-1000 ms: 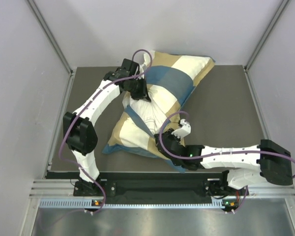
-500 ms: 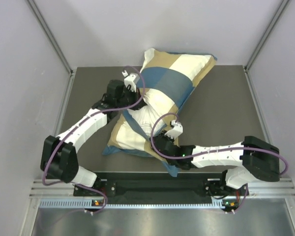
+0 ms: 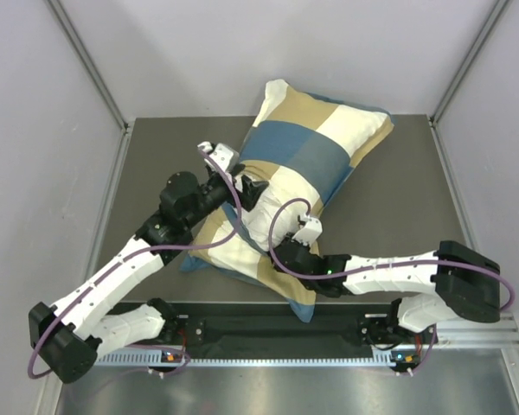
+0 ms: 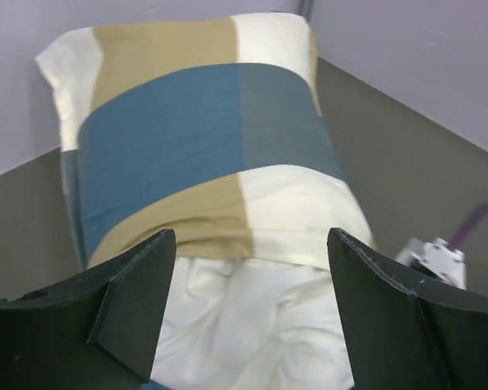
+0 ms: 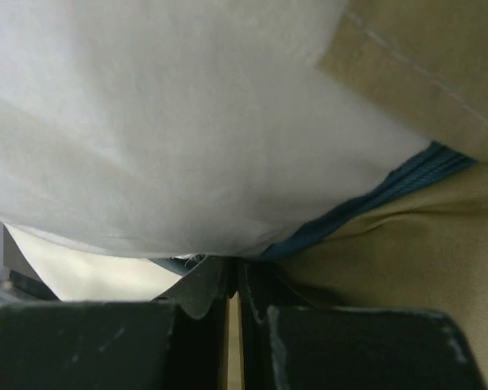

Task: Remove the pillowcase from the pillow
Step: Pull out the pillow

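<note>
The pillowcase [image 3: 311, 143] is seen lying diagonally on the dark table [image 3: 406, 181], with its far end pointed toward the back right corner and its near end close to the arms' bases. The far half is filled out plumply. Around the middle the cover is bunched, and the white pillow [image 3: 261, 218] is laid bare there, crumpled between the checked parts. The left gripper [image 3: 253, 192] is held over that bare white patch, just beside the bunched rim of the cover. In the left wrist view its two dark fingers [image 4: 134, 305] are spread wide with nothing caught between them, and the blue, tan and cream checks are seen beyond them. The right gripper [image 5: 234, 275] is placed low at the near part of the bundle, on the right side of the exposed white. Its jaws are pressed together, and in the right wrist view the blue edge [image 5: 366, 203] of the pillowcase is seen running down into the tips, so the cover is pinched there. White pillow fabric is bulged just above the closed jaws
</note>
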